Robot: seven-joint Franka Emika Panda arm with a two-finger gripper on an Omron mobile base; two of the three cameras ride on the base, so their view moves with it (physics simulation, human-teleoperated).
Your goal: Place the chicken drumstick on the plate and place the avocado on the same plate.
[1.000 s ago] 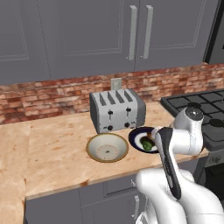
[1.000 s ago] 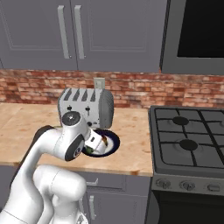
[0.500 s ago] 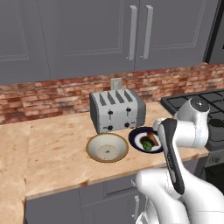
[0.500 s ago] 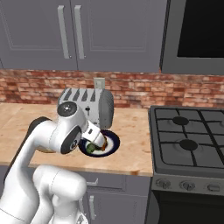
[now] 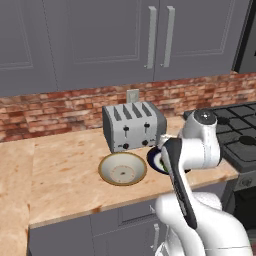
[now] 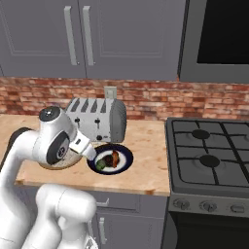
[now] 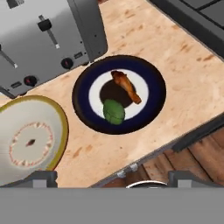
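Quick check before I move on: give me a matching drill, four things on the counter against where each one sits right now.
Things:
1. small reddish-brown chicken drumstick
2. small dark green avocado
3. cream bowl with a tan rim
4. silver four-slot toaster

Places:
A. behind the bowl and plate, by the brick wall
B. on the round navy-blue plate, stove side
C. on the counter beside the plate
D. on the plate, toward the counter's front edge

Pairs: 1-B, 2-D, 3-C, 4-A

So the round flat navy-blue plate with a white ring and dark brown centre sits flat on the wooden counter, near its front edge. On it lies the small reddish-brown lumpy chicken drumstick, angled across the white ring and centre. The little dark green rounded avocado rests right beside it, on the plate too.
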